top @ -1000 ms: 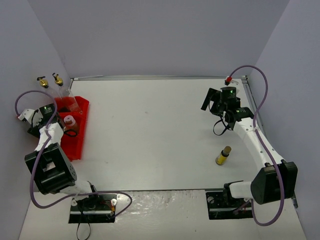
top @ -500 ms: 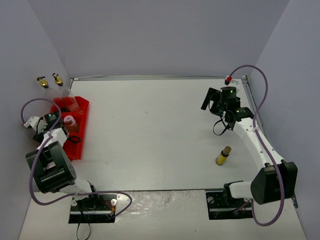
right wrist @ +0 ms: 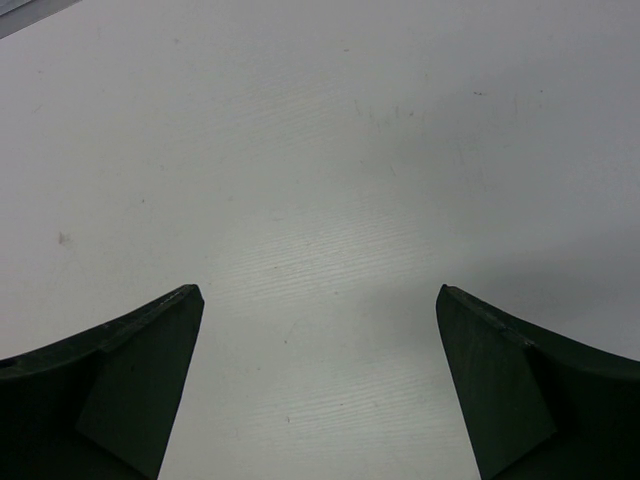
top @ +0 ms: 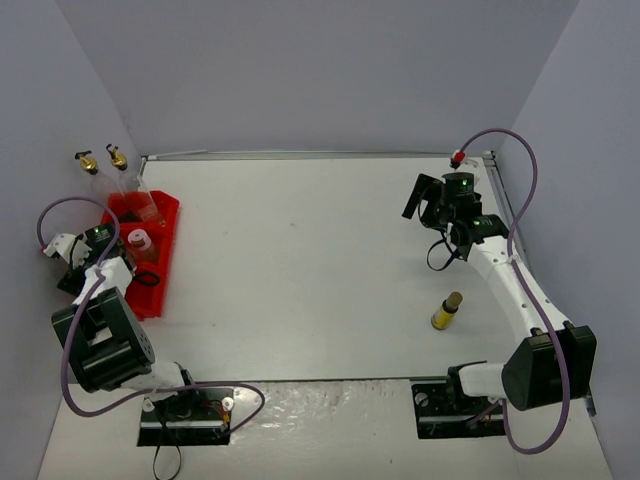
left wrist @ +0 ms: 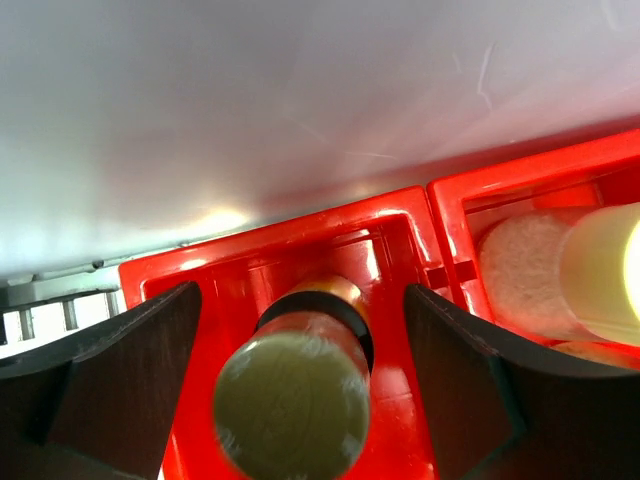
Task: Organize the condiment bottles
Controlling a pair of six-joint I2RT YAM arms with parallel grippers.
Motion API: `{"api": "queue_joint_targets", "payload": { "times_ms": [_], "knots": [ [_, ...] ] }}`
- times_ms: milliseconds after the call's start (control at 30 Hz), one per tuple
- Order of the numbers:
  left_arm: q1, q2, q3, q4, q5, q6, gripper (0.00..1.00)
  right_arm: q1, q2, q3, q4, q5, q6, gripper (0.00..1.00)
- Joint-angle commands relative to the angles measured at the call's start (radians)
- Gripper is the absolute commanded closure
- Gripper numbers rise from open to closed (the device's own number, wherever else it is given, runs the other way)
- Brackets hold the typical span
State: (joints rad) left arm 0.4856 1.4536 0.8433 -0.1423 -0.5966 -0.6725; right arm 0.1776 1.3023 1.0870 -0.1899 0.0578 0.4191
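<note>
1. Left gripper [left wrist: 300,335]: jaws apart, either side of a bottle [left wrist: 293,405] standing in the red tray [left wrist: 400,212], gaps visible.
2. Right gripper [right wrist: 320,330]: jaws apart above the table [top: 300,260].
3. Second slim bottle [top: 446,311]: on the table, near the right arm.

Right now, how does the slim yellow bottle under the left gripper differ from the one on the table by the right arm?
The tray bottle sits in a compartment of the red tray; the table bottle stands alone on the table. The tray bottle is between the fingers of the open left gripper, touching neither; the open right gripper is far from the table bottle. Both look slim and yellow.
</note>
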Motion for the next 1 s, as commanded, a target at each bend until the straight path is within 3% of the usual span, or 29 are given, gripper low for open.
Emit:
{"api": "queue_joint_targets", "payload": {
  "times_ms": [0,333,500,667,767,967],
  "knots": [
    [-0.002,-0.089,0.071,-0.059,-0.035,-0.051,0.20,0.004,-0.031,0.013,0.052,-0.008,0.002,0.00],
    [-0.028,-0.194,0.160,-0.354,-0.038,-0.130,0.20,0.007,-0.035,0.019,0.053,0.000,0.010,0.00],
    [-0.161,-0.290,0.163,-0.461,-0.037,-0.146,0.20,0.006,-0.039,0.026,0.051,0.016,0.018,0.00],
    [-0.499,-0.396,0.187,-0.580,-0.109,-0.185,0.22,0.005,-0.041,0.039,0.035,0.052,0.029,0.00],
    [-0.743,-0.415,0.206,-0.543,-0.080,-0.150,0.22,0.002,-0.041,0.046,0.019,0.075,0.042,0.00],
    [-1.168,-0.241,0.325,-0.356,0.012,0.069,0.23,-0.013,-0.039,0.064,-0.021,0.175,0.060,0.00]
  ]
}}
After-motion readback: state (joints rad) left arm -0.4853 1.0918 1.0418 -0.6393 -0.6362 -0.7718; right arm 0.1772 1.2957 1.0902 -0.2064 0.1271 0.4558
